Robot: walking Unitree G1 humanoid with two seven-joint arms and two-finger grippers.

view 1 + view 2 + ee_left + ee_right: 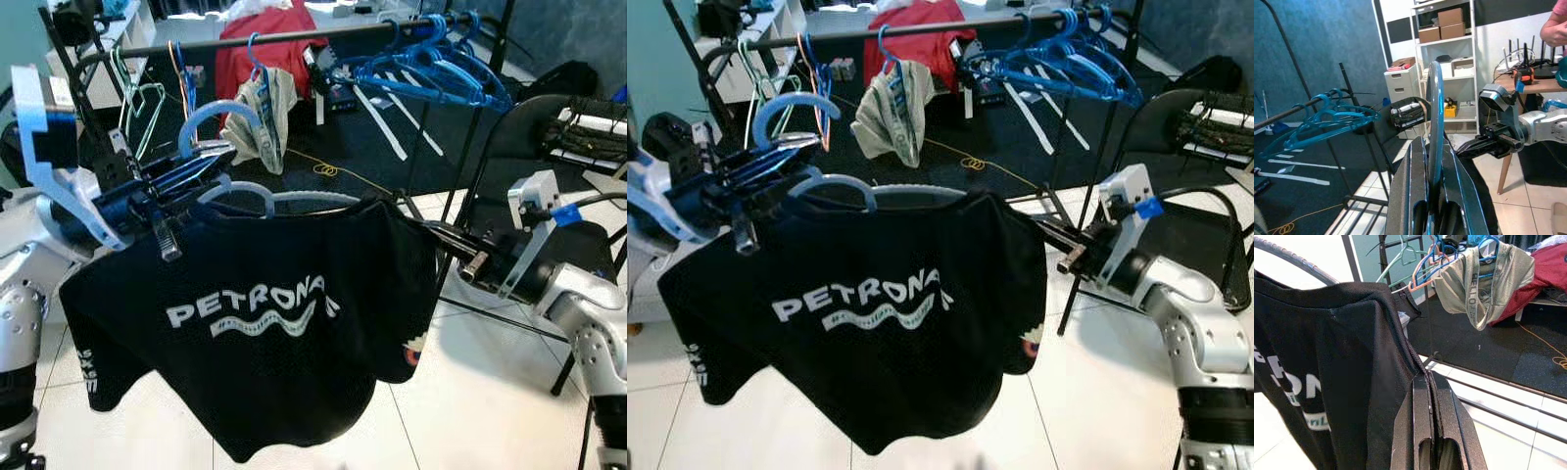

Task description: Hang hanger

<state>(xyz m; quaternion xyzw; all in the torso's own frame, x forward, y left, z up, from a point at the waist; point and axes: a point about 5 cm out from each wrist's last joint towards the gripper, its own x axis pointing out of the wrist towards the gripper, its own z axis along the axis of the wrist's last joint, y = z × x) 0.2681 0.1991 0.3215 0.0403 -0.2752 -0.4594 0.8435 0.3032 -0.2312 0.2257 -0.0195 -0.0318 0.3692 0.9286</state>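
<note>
The robot holds a black T-shirt (265, 323) with white letters on a light blue hanger (235, 191) in front of itself, between its two arms. The left gripper (162, 196) is closed on the hanger near its hook; in the left wrist view the two black fingers (1408, 196) press on the blue plastic from both sides, and the hook (1435, 112) rises above them. The right gripper (431, 233) is at the other end, and in the right wrist view its fingers (1422, 421) are shut tight on the seam of the shirt at the shoulder; it is hard to see if the hanger arm is also inside the pinch, probably only cloth is. The clothes rail (294, 37) stands behind and above the shirt, well apart from it, and already carries a bunch of blue hangers (431, 69) on the robot's right, a grey garment (260, 117) on a hanger near the middle, and some thin empty hangers (137, 93) on the robot's left. So the step in hand seems to be the fitting of the shirt onto the hanger, and the hanging itself is not yet done. The next move calls for lifting the hook higher than the bar, bringing it forward over a free part of the rail, maybe between the grey garment and the blue bunch, and lowering it until it catches before the left gripper lets go, the right one having let go of the shirt first.
</note>
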